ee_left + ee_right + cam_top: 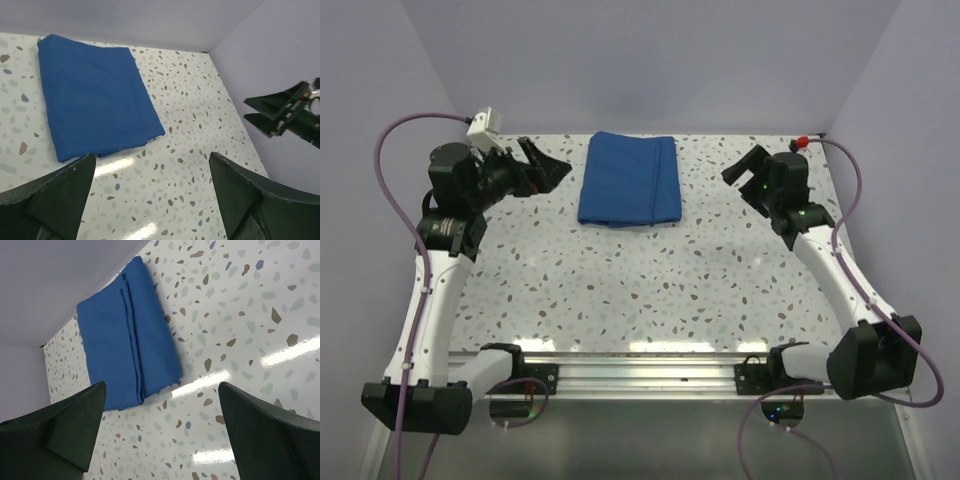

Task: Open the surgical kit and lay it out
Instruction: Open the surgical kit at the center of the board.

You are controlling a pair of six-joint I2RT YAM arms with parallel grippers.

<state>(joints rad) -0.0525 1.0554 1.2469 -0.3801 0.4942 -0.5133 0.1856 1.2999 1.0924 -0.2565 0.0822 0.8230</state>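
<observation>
The left gripper (548,168) hangs above the far left corner of the worktop (650,290) with its jaws spread wide and nothing between them. In its own wrist view only the two dark fingers (55,195) show, cut off by the bottom edge, with bare speckled surface in the gap. The right gripper (740,172) is likewise parted and empty, poised toward the far right corner. Its wrist view also crops the fingers (270,435) at the frame's lower edge, so their roots cannot be followed. Both grippers point inward at the surgical kit (630,180), which lies flat at the middle of the far edge, well apart from either one. It is a royal-blue cloth wrap folded into a closed rectangle. A lengthwise fold line runs near its right-hand side (127,335), and an under-layer peeks out at the near corner in the left wrist view (92,95). The cloth covers whatever is inside, and no bulge or outline is clear enough to tell what it holds. The left wrist view also catches the right gripper (280,112) across the worktop, partly cut by the frame's right edge. A small red piece (803,141) sits on the right arm, too small to identify. Purple cables (395,170) loop off both arms, and a metal rail (650,365) runs along the near edge between the bases.
</observation>
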